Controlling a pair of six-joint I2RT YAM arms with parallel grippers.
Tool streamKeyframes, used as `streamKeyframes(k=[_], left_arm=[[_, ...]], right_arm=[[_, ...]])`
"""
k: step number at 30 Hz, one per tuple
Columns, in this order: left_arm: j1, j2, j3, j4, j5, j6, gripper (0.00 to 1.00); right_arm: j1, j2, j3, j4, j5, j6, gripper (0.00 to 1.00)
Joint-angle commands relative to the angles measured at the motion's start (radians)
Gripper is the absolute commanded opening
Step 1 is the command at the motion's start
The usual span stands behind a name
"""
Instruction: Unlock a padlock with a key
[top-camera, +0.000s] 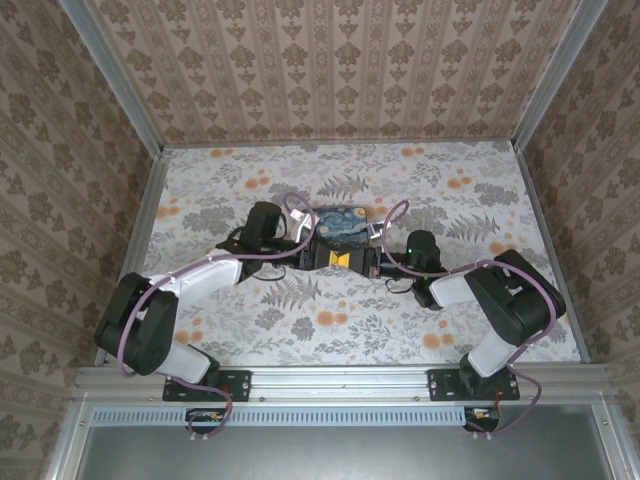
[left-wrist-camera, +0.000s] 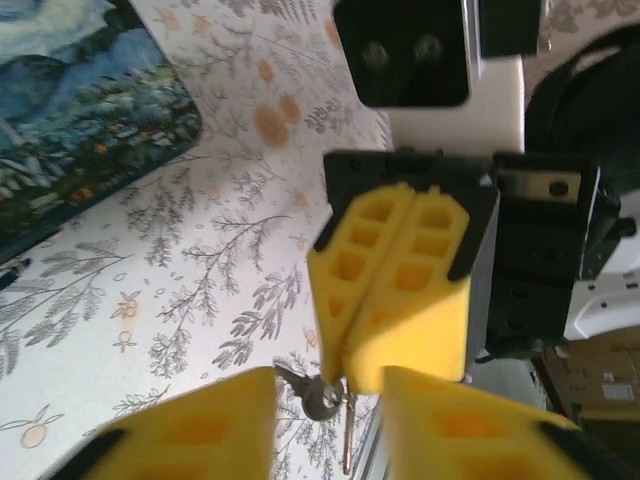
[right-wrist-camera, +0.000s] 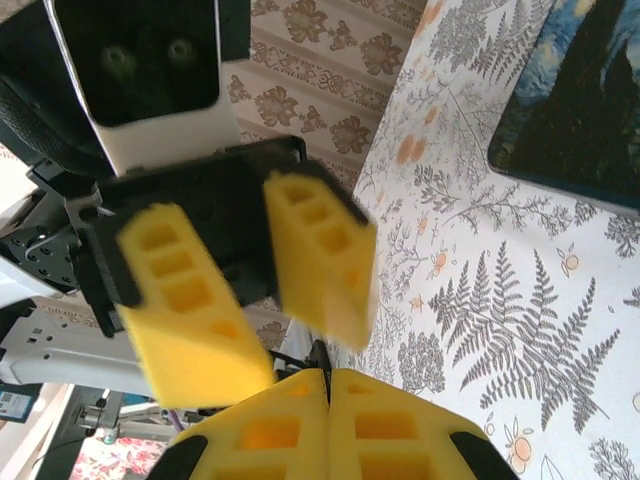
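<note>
Lab test booth: wallpapered panels (top-camera: 340, 60), aluminium frame rail (top-camera: 340, 380), floral tabletop (top-camera: 330, 330).

I can read no words, numbers or brand marks anywhere in my views. The printed box (top-camera: 340, 222) on the tabletop carries a swirling night-sky picture but no lettering I can make out. The cardboard-coloured thing (left-wrist-camera: 600, 372) at the edge of my left wrist view may bear a label, too blurred to read.
</note>
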Motion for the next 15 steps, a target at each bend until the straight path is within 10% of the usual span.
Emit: streamKeyframes(k=[1, 15], left_arm=[[0.015, -0.014, -0.017, 0.112, -0.068, -0.091, 0.54], [0.001, -0.094, -0.179, 0.410, -0.353, -0.506, 0.57]], right_arm=[[0.002, -0.012, -0.034, 0.061, 0.071, 0.027, 0.00], [0.065, -0.134, -0.111, 0.099, 0.529, 0.229, 0.00]])
